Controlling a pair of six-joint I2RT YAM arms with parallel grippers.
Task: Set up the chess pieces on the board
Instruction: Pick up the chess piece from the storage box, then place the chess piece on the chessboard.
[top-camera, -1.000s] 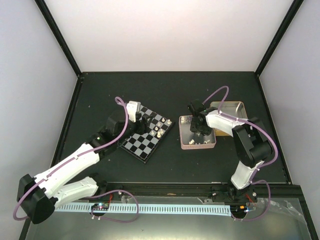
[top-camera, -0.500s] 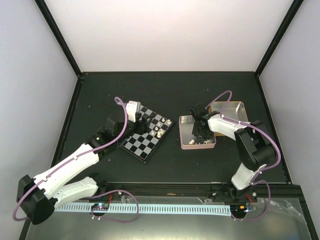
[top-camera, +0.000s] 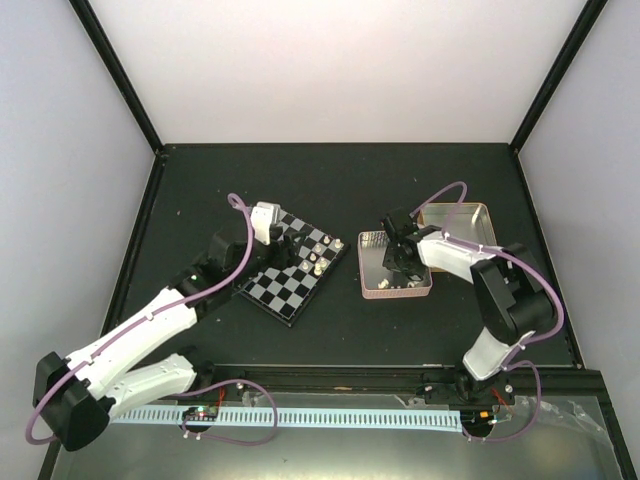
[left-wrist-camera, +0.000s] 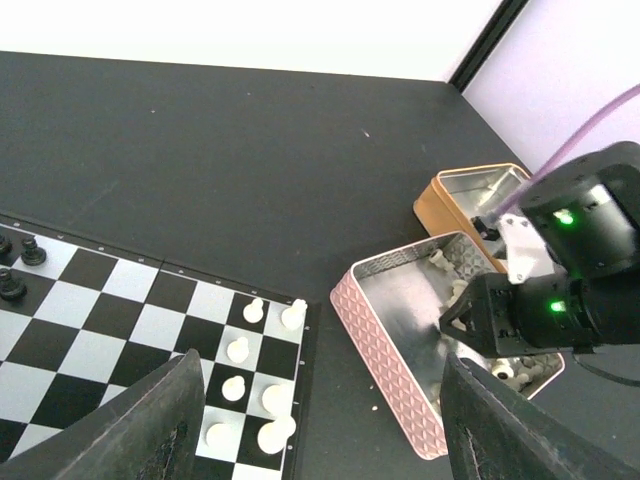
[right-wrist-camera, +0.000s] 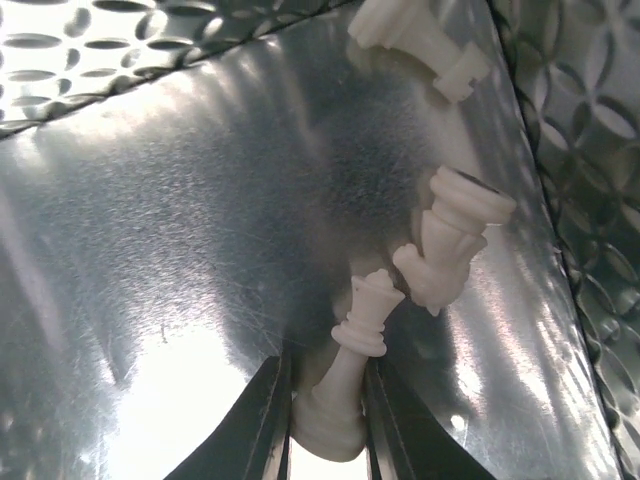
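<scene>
**Right claw lowered into pink tin, onto one piece**

- Change: a second ago the right claw (right-wrist-camera: 328, 432) was already down in the pink tin (top-camera: 371, 291). It has since closed, down at the floor of the tin. The left arm has kept its station over the board (top-camera: 285, 292). Judged meaning: a pick-up is in hand, and the next white man is about to leave for the board.
- Piece (right-wrist-camera: 361, 322): cream, crowned, lying tilted on the tin floor, right of the bench's centre. Its base sits between the right claw's tips, touching both. Its head points away from the claw.
- Right claw state: clenched on that base, as far as the wrist view shows.
- Loose pieces (right-wrist-camera: 452, 238): just beyond the held one, one touching it.
- Left claw (left-wrist-camera: 320, 425): spread wide, holding nothing, above the board's back middle.
- Placed pieces (left-wrist-camera: 238, 350): a small white group on the board's side nearest the tin, left of the bench's centre.
</scene>
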